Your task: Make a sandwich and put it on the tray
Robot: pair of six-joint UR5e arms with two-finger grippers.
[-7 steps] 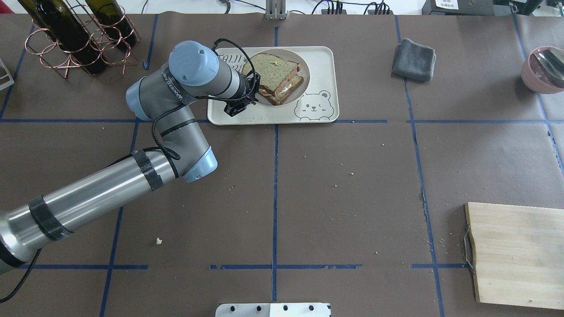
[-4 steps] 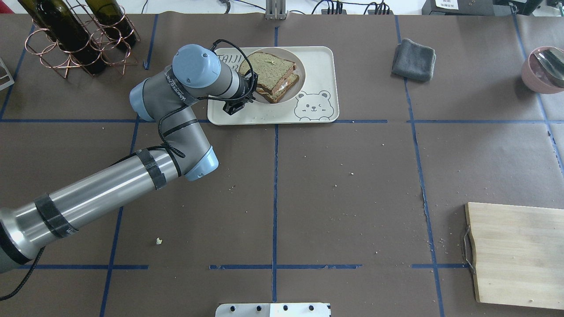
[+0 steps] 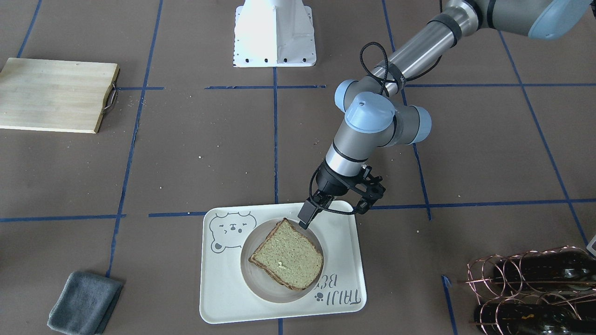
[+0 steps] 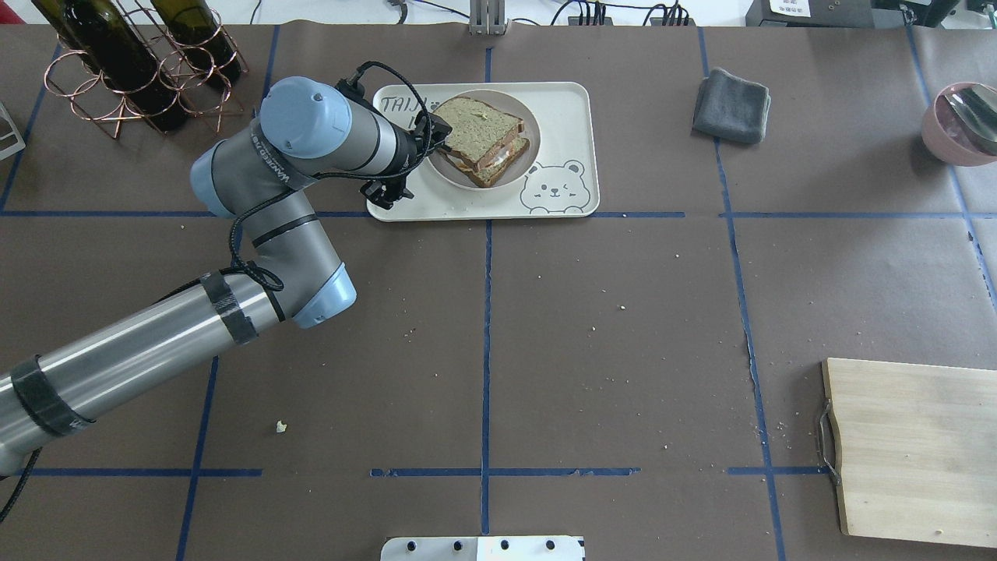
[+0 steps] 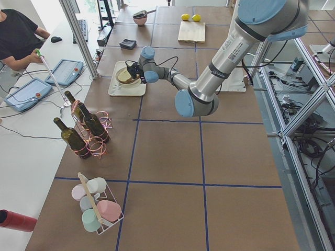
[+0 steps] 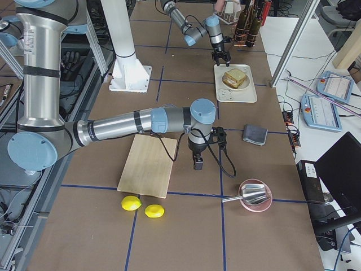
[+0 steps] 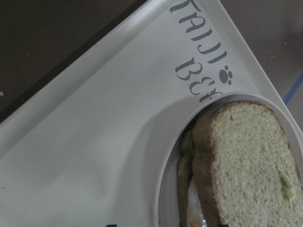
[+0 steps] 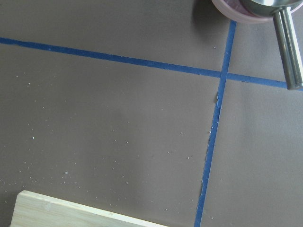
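Directions are from the overhead view. The cream-white rectangular plastic tray [image 4: 565,109] with the grey bear face sits at 12 o'clock on the brown paper-covered counter [image 4: 623,312]. The sandwich [image 4: 479,128], two tan bread slices with dark crust, lies flat on a round plate on the tray. The top slice is skewed off the lower one, and egg white shows between them at the 4 o'clock edge. The bear drawing is at 4 o'clock of the plate, the lettering at 10 o'clock.

The left end effector [image 3: 306,217] hangs over the tray at 9 o'clock of the sandwich, its tip just beside the bread corner. I see nothing in its hold. It stands wide open.

The right end effector [image 6: 198,164] shows in the right side view. It points down over the counter, just beside the pale wooden cutting board [image 4: 911,452] at 4 o'clock. I cannot tell its gap.

A folded grey cloth [image 4: 732,105] lies at 3 o'clock of the tray. A pink bowl [image 4: 938,140] with a metal utensil is at 2 o'clock of the counter. A copper wire rack [image 4: 117,86] with dark wine bottles is at 10 o'clock.
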